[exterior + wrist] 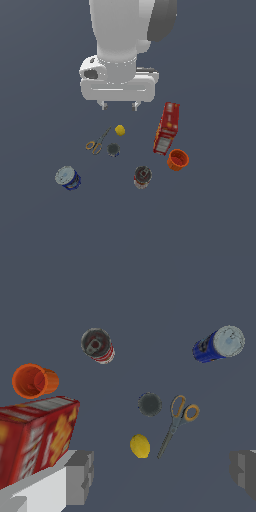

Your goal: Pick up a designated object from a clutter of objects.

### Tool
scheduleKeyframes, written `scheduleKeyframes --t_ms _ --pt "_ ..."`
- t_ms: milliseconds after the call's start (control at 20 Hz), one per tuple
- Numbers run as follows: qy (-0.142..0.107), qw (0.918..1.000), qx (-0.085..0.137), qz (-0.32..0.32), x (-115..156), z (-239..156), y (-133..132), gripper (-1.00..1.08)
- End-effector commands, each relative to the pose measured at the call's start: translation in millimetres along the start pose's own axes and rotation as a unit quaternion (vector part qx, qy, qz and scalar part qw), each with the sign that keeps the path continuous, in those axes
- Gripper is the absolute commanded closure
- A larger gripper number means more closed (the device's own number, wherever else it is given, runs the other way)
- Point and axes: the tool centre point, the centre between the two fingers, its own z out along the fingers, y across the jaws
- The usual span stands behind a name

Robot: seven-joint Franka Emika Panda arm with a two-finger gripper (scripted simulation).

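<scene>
I see the yellow lemon [120, 130] lying free on the dark floor [210, 215], scissors [97, 141] just beside it and a small dark can [113, 149] near — my gripper [119, 105] hangs above, fingers spread wide, empty.

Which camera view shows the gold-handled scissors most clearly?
The wrist view shows the scissors best: they appear larger there, both gold handle loops and the grey blades are distinct, beside the yellow lemon. In the exterior view the scissors are small, and their blades are only a thin line.
</scene>
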Motion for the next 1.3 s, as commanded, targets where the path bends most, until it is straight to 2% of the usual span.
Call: scheduleKeyframes --t_ms 0,700,1250 --pt "0.0 1.0 0.0 0.0 0.0 0.0 0.0 -0.92" --pt "0.006 0.9997 -0.005 -0.024 3.1 -11.6 -8.8 -0.92" --pt "0.006 1.0 -0.001 0.001 -3.3 33.5 -5.2 -0.92"
